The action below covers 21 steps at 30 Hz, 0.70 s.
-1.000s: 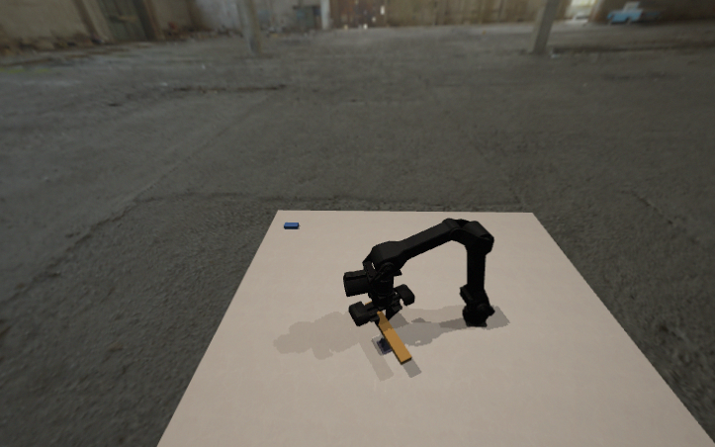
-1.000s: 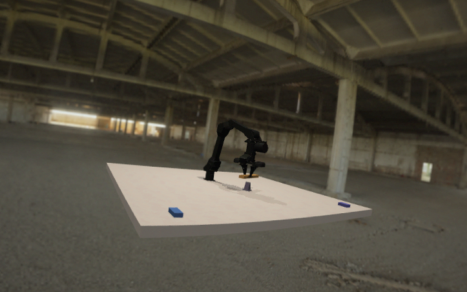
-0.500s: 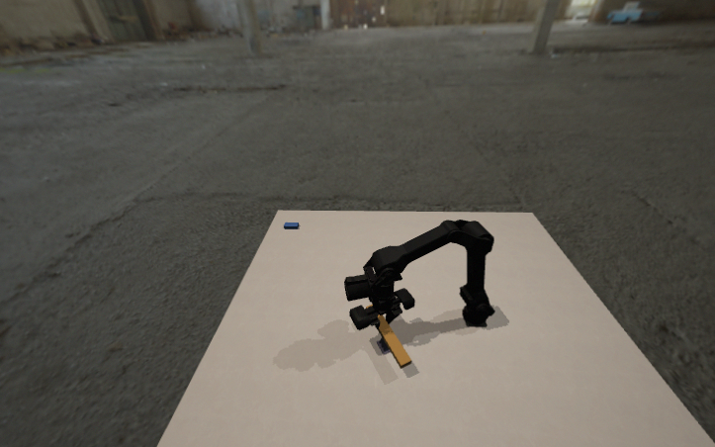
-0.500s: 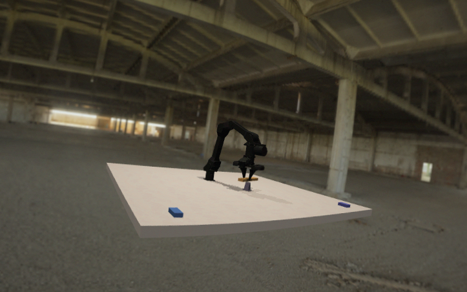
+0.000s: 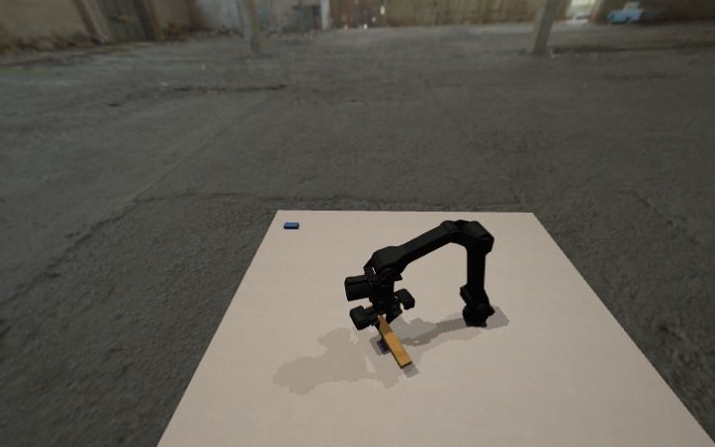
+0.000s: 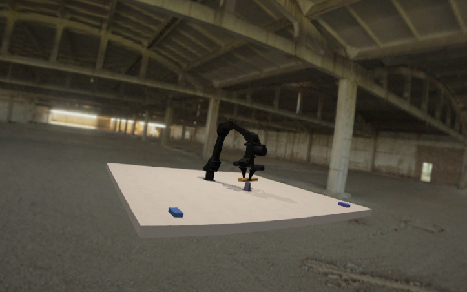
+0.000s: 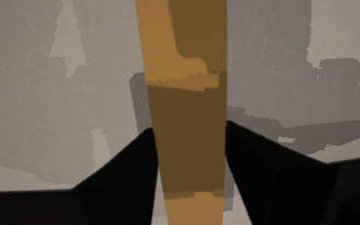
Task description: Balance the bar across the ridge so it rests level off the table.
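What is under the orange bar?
Below the orange bar stands the purple ridge, partly covered from above. Whether they touch, I cannot tell.

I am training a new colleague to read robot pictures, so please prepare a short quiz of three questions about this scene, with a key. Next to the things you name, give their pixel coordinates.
1. True or false: the black parallel-jaw gripper (image 5: 383,320) (image 6: 248,177) (image 7: 189,132) is shut on the long flat orange bar (image 5: 395,342) (image 6: 241,179) (image 7: 187,139).
2. Fill in the missing word: the small wedge-shaped purple-grey ridge (image 5: 383,346) (image 6: 247,186) stands on the pale flat ______.
3. Which is nearer the ridge: A, the blue rectangular block (image 5: 291,225) (image 6: 176,212), or B, the bar?

Key: 1 true; 2 table; 3 B.
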Motion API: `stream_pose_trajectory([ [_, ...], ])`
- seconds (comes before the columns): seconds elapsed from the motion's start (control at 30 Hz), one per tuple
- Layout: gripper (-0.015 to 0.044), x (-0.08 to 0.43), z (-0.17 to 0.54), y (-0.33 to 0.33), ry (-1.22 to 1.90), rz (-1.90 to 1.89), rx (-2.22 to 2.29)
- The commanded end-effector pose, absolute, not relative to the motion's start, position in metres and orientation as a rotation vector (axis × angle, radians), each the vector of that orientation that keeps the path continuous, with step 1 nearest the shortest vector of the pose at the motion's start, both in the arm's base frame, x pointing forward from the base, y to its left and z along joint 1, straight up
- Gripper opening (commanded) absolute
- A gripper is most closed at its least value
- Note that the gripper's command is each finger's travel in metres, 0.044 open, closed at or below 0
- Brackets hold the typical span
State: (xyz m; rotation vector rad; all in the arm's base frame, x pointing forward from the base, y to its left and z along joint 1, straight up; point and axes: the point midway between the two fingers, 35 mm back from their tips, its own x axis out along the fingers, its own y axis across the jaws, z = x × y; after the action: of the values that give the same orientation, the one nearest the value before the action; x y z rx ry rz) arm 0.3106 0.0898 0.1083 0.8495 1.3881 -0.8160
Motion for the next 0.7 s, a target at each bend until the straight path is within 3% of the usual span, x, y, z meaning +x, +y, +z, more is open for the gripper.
stream_pose_trajectory([
  [0.0,0.0000,0.3110,0.1080,0.0895,1.384,-0.818,0.851],
  [0.67,0.0000,0.3110,0.1063,0.0895,1.384,-0.818,0.851],
])
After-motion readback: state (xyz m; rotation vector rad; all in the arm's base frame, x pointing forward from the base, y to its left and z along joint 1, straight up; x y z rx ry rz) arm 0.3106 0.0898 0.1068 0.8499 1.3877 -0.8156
